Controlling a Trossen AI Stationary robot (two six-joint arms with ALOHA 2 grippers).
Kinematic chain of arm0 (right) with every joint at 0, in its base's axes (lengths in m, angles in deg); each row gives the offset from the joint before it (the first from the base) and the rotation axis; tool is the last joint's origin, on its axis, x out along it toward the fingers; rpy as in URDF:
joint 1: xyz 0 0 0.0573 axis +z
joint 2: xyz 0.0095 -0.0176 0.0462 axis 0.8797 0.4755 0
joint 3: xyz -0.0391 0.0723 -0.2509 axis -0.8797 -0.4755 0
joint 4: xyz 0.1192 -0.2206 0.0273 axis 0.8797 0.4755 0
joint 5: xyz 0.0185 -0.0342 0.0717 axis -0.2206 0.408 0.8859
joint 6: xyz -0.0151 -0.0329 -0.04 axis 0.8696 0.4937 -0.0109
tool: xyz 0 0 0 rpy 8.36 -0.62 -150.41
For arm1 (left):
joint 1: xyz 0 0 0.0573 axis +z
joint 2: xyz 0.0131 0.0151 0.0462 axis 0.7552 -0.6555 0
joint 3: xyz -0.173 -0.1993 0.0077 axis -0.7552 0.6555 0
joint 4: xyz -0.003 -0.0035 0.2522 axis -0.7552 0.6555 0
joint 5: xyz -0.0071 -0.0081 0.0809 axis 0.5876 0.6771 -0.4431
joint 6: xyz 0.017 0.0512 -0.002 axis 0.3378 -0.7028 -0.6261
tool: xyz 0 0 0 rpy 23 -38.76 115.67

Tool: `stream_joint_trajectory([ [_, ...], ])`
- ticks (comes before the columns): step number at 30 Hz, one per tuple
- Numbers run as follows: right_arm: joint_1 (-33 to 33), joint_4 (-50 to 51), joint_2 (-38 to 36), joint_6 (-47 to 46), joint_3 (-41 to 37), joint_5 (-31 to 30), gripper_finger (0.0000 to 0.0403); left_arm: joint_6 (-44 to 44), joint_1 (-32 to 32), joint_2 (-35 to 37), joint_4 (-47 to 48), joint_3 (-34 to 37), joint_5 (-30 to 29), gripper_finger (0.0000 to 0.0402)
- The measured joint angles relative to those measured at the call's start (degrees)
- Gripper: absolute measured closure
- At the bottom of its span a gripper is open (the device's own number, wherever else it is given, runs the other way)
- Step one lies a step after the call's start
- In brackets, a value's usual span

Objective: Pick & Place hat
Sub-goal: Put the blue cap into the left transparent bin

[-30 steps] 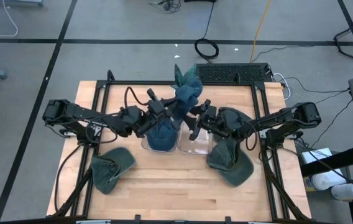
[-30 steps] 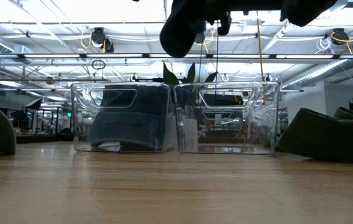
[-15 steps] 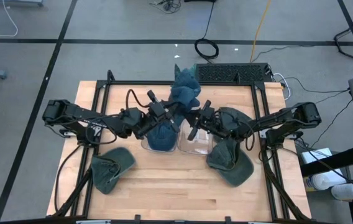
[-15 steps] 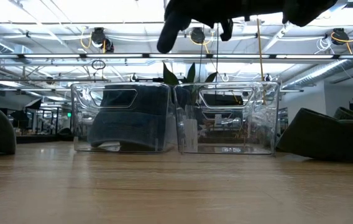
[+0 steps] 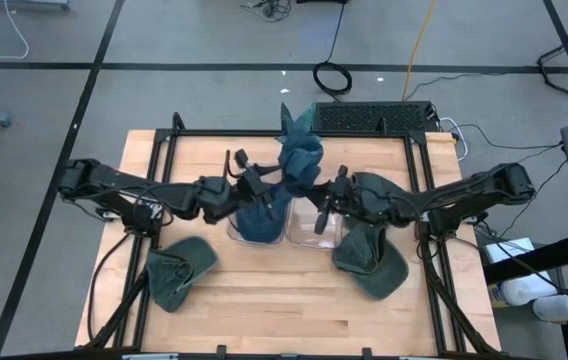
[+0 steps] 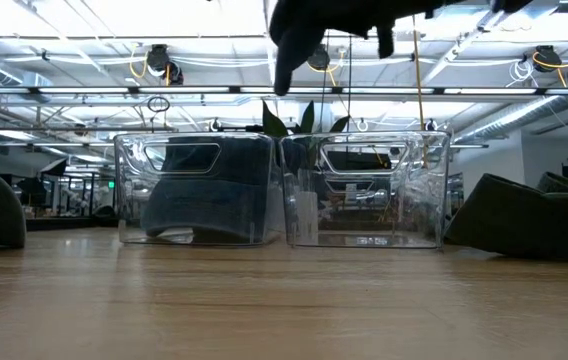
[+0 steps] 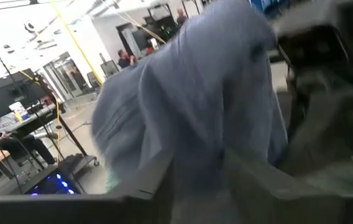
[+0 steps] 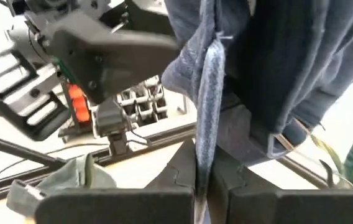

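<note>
Hats lie to either side of the work: one olive-green cloth hat [image 5: 180, 268] on the wooden table [image 5: 264, 310] near the left arm, another green hat [image 5: 372, 262] near the right arm. A green plant [image 5: 292, 118] stands behind the two clear plastic bins. The left clear bin [image 6: 200, 190] holds a dark blue hat [image 5: 259, 224]; the right clear bin [image 6: 366, 190] shows no hat inside.

Both arms meet above the bins, sharing a blue cloth hat [image 5: 299, 160] held in the air. The left gripper [image 5: 260, 186] is opening at one edge of this blue hat, and the right gripper [image 5: 326, 196] pinches a fold of it between narrow fingers [image 8: 178, 175]. In the low view the hanging hat and grippers are cut off at the upper edge, showing only as a dark silhouette. The left wrist view is blurred, filled mostly by blue cloth.
</note>
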Motion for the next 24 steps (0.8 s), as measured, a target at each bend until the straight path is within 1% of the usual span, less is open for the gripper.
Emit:
stream_joint_trajectory([
  [3, 0.0, 9.0, -3.9, -3.2, 0.0, 0.7, 0.0402, -1.6, -0.8, 2.6, 4.5, 0.0, 0.0, 0.0227],
  [4, -0.1, 12.2, -5.1, -4.3, 0.0, 2.2, 0.0402, -2.4, -1.1, 3.7, 6.1, 0.0, 0.0, 0.0216],
  [7, -1.0, 20.9, -9.1, -9.0, 0.0, 9.6, 0.0402, -5.4, -1.7, 6.4, 10.5, 0.0, 1.1, 0.0189],
  [11, -1.8, 27.3, -12.4, -12.6, 0.0, 18.2, 0.0402, -7.6, -2.4, 9.8, 16.4, 0.0, 4.9, 0.0167],
  [14, -2.5, 29.2, -13.3, -13.1, 0.0, 26.4, 0.0402, -8.0, -2.5, 12.6, 21.8, 0.1, 8.4, 0.0158],
  [17, -2.8, 31.1, -13.6, -13.0, 0.0, 33.7, 0.0402, -6.5, -2.5, 15.0, 26.1, 0.0, 11.1, 0.0148],
  [20, -2.8, 32.6, -13.6, -12.8, 0.0, 38.8, 0.0403, -4.0, -2.5, 17.3, 29.1, 0.0, 14.1, 0.0134],
  [24, -2.8, 32.9, -13.6, -11.8, 0.0, 44.0, 0.0403, -0.6, -2.5, 19.7, 33.5, 0.0, 18.6, 0.0106],
])
